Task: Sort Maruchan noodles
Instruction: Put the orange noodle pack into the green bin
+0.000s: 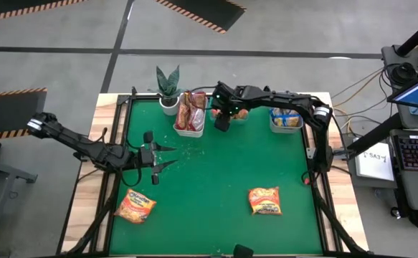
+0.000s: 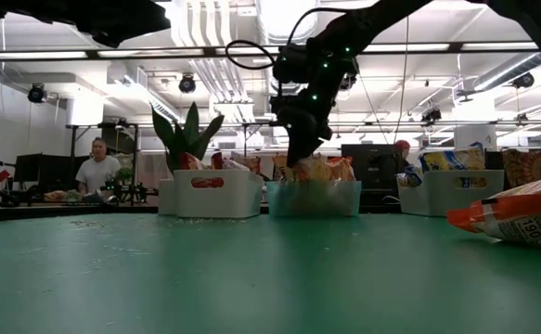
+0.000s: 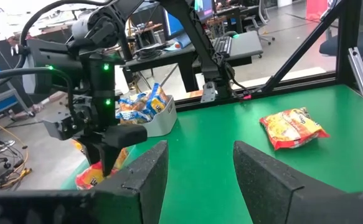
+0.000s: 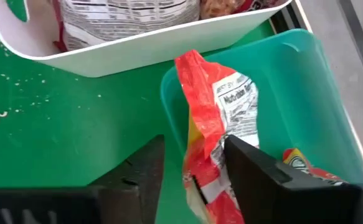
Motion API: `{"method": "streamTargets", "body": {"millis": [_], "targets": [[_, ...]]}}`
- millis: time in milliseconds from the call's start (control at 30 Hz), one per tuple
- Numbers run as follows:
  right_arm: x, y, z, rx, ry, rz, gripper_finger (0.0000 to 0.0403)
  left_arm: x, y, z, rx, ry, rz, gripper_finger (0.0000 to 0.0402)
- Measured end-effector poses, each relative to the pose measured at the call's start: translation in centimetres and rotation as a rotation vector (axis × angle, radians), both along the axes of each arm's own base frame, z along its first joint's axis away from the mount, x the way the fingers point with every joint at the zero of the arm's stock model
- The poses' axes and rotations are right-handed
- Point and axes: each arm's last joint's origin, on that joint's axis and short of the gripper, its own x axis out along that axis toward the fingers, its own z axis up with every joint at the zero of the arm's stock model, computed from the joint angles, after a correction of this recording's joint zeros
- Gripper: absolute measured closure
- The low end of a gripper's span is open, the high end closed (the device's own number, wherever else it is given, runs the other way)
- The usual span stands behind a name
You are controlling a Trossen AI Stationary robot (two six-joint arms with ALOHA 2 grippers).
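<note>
One orange packet (image 4: 213, 124) we see between the parted right gripper (image 4: 193, 168) fingers, over the teal bin (image 4: 306, 93).

The orange packet (image 4: 213, 134) was glossy, crinkled plastic film. The teal bin (image 4: 306, 81) and white bin (image 4: 137, 46) looked like smooth, satin plastic. The table's green mat (image 1: 216, 179) was matt; its edge (image 1: 101, 118) was pale wood.
</note>
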Motion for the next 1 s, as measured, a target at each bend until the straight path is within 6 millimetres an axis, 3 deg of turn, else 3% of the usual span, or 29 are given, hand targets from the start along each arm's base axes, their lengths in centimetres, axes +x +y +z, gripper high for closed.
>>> {"method": "streamTargets", "body": {"millis": [167, 467, 667, 1000], "targets": [[-0.2, 0.3, 0.9, 0.009, 0.008, -0.007, 0.0222, 0.0, 0.0, 0.0, -0.013, -0.003, 0.001, 0.0238], [-1.7, 2.1, 6.1, 0.071, -0.046, -0.031, 0.0225, 0.0, 0.0, -0.3, -0.091, -0.009, 0.017, 0.0238], [-2.7, 6.6, 7.5, 0.171, -0.113, 0.101, 0.0244, -0.2, 0.1, -1.5, -0.206, 0.067, 0.042, 0.0238], [-4.4, 16.5, 5.5, 0.289, -0.057, 0.356, 0.03, -0.6, 0.1, -3.4, -0.357, 0.114, 0.036, 0.0238]]}}
